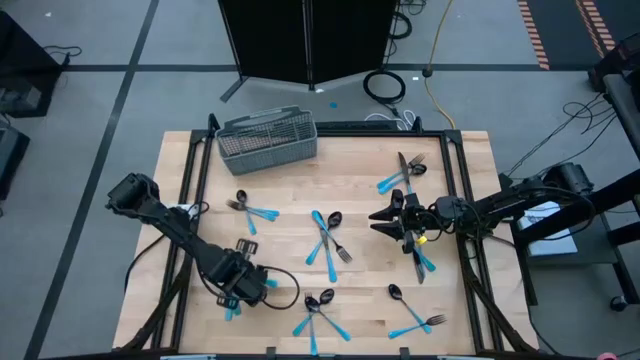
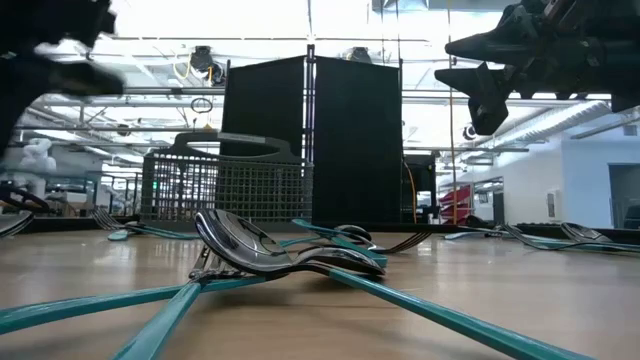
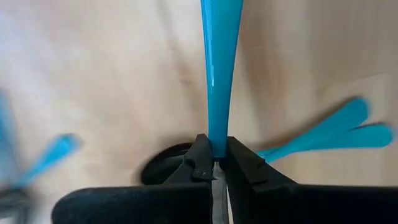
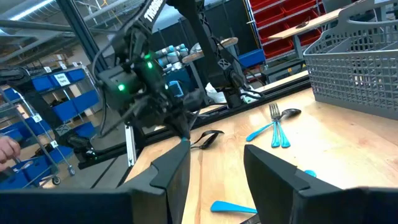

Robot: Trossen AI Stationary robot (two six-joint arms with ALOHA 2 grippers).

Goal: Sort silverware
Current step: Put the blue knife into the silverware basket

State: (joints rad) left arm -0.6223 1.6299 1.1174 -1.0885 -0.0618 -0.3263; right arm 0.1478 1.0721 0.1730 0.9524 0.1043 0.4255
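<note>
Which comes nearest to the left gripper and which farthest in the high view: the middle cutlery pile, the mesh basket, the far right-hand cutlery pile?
From the left gripper:
1. Middle cutlery pile, table centre.
2. Mesh basket, far edge.
3. Far right-hand cutlery pile, opposite corner.

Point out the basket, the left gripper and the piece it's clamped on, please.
grey mesh basket [image 1: 267,141], high view, on its rim.
left gripper [image 3: 214,163], left wrist view, between the closed fingertips.
blue-handled piece [image 3: 219,68], left wrist view, mid-handle above the fingers.
</note>
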